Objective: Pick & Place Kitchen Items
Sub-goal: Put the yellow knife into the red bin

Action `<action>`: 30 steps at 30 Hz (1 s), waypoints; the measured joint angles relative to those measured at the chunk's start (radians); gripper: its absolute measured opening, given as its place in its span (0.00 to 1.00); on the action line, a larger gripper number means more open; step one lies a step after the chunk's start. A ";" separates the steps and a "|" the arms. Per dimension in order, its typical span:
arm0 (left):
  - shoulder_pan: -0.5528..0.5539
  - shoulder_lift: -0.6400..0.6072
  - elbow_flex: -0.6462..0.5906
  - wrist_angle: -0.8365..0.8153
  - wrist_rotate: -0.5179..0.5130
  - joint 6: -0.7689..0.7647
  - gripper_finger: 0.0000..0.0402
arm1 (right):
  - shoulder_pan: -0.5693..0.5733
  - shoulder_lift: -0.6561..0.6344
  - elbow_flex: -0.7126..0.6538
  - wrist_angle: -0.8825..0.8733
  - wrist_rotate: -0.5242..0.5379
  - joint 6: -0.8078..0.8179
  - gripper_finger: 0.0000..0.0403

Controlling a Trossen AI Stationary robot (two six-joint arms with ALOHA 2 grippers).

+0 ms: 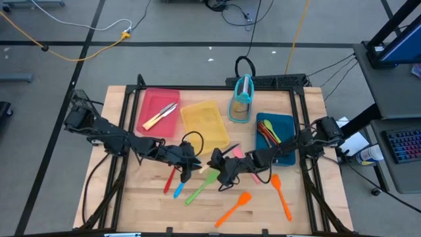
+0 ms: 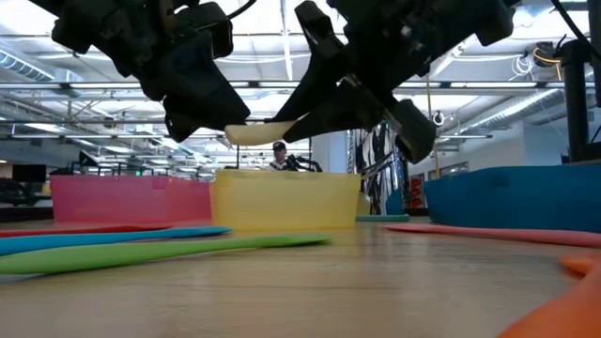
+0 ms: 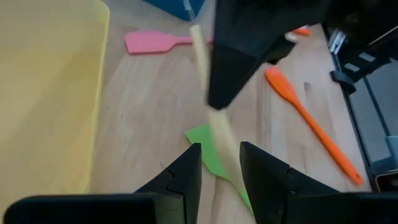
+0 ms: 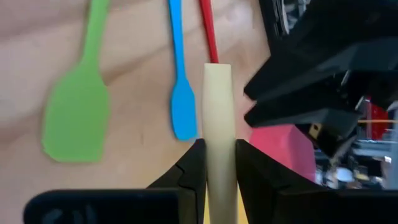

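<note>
My right gripper (image 4: 219,165) is shut on a cream-handled utensil (image 4: 217,106) held above the table's middle; its working end is hidden behind the gripper. My left gripper (image 3: 221,180) stands open with one finger on either side of the handle's free end (image 3: 222,140). In the high view the left gripper (image 1: 191,161) and the right gripper (image 1: 222,166) face each other. Below them a red spatula (image 1: 170,179), a blue spatula (image 1: 179,189) and a green spatula (image 1: 200,187) lie flat on the wood. My right gripper pinches the cream handle (image 4: 218,149) between its two fingers, which lie along it. The handle sticks out past the fingertips toward the left gripper, about level and lifted clear of the table (image 2: 268,131). My left gripper's fingers (image 3: 186,180) flank the handle's free end; whether they touch it I cannot tell.
At the back stand a red tray (image 1: 152,99) holding two cream-handled knives (image 1: 160,116), a yellow tray (image 1: 205,124), a blue tray (image 1: 284,125) with several utensils and an upright holder (image 1: 241,99). Two orange spatulas (image 1: 235,207) (image 1: 281,195) and a pink one (image 3: 149,42) lie near the front right.
</note>
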State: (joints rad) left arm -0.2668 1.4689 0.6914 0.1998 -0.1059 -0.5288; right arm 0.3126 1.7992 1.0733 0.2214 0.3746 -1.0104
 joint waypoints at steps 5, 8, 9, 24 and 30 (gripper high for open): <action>0.000 0.000 0.000 0.016 -0.012 0.001 0.28 | -0.004 0.000 0.000 0.066 0.043 -0.055 0.15; 0.000 0.000 0.000 0.016 -0.041 0.008 0.28 | -0.009 0.000 0.000 0.073 0.045 -0.058 0.15; 0.000 0.000 0.000 0.016 -0.043 0.013 0.28 | -0.012 0.000 0.000 0.076 0.045 -0.058 0.15; 0.000 0.000 -0.001 0.004 -0.115 0.085 0.16 | -0.031 0.000 0.000 0.120 0.043 -0.049 0.17; 0.011 0.000 -0.001 -0.009 -0.129 0.092 0.13 | -0.032 0.000 0.000 0.119 0.041 0.067 0.18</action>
State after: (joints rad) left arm -0.2558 1.4685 0.6907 0.1906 -0.2351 -0.4363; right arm 0.2809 1.7988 1.0729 0.3405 0.4153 -0.9430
